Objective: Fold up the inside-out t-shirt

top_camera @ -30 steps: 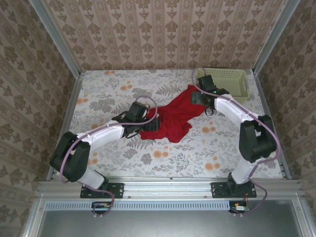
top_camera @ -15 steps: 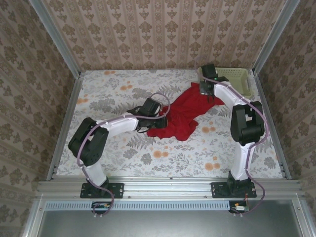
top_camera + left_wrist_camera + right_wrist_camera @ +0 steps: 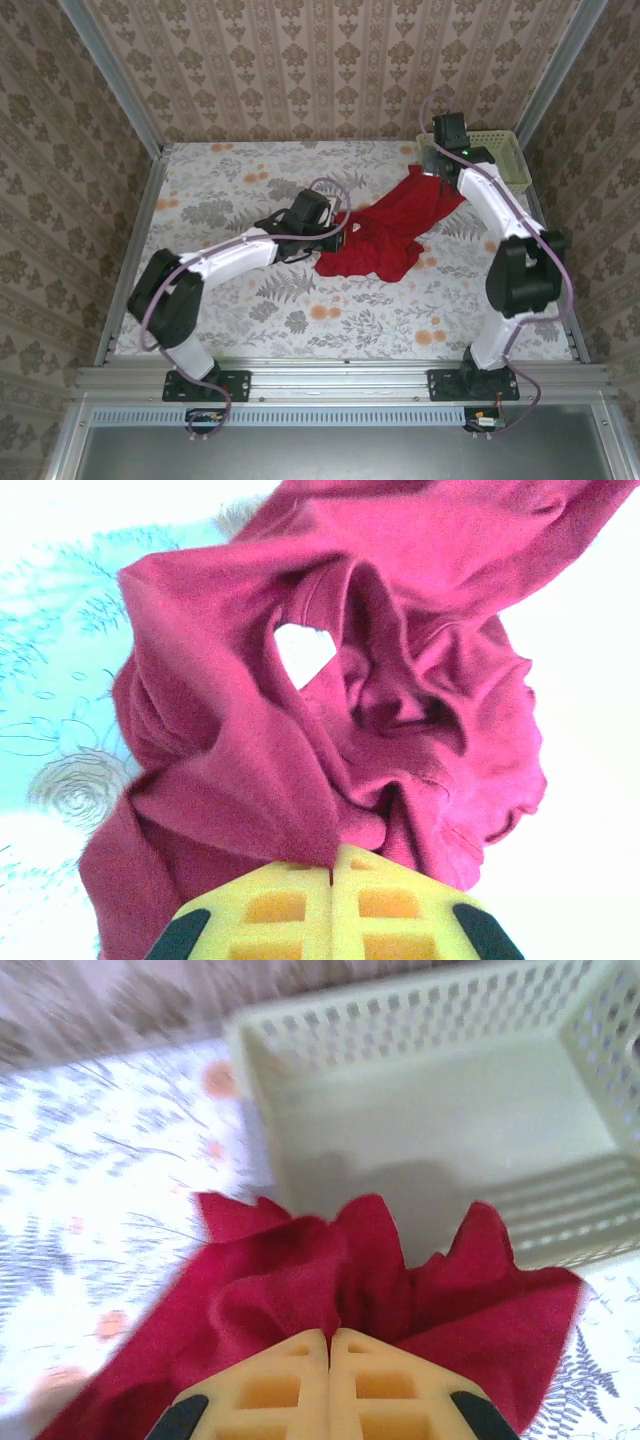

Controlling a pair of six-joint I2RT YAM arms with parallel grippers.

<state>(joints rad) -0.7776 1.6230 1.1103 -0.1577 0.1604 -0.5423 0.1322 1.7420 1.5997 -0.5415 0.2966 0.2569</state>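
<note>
The inside-out t-shirt (image 3: pixel 385 232), plain red cloth, lies crumpled and stretched slantwise across the flowered table between both arms. My left gripper (image 3: pixel 338 232) is shut on the t-shirt's near left edge; its yellow fingers (image 3: pixel 290 905) pinch a fold of the red cloth (image 3: pixel 330 720), which bunches in deep creases ahead of them. My right gripper (image 3: pixel 437 172) is shut on the t-shirt's far right end, beside the basket; its yellow fingers (image 3: pixel 295 1390) clamp a ridge of the red fabric (image 3: pixel 300 1280).
A pale slatted plastic basket (image 3: pixel 505 160) stands at the far right corner, close behind the right gripper; its wall (image 3: pixel 400 1030) fills the space just ahead of that gripper. Patterned walls close in the table (image 3: pixel 230 190) on three sides.
Both grippers have shut on the cloth. The left arm has carried its edge to the right, the right arm has pulled its end back towards the basket, and the shirt has drawn out longer.
</note>
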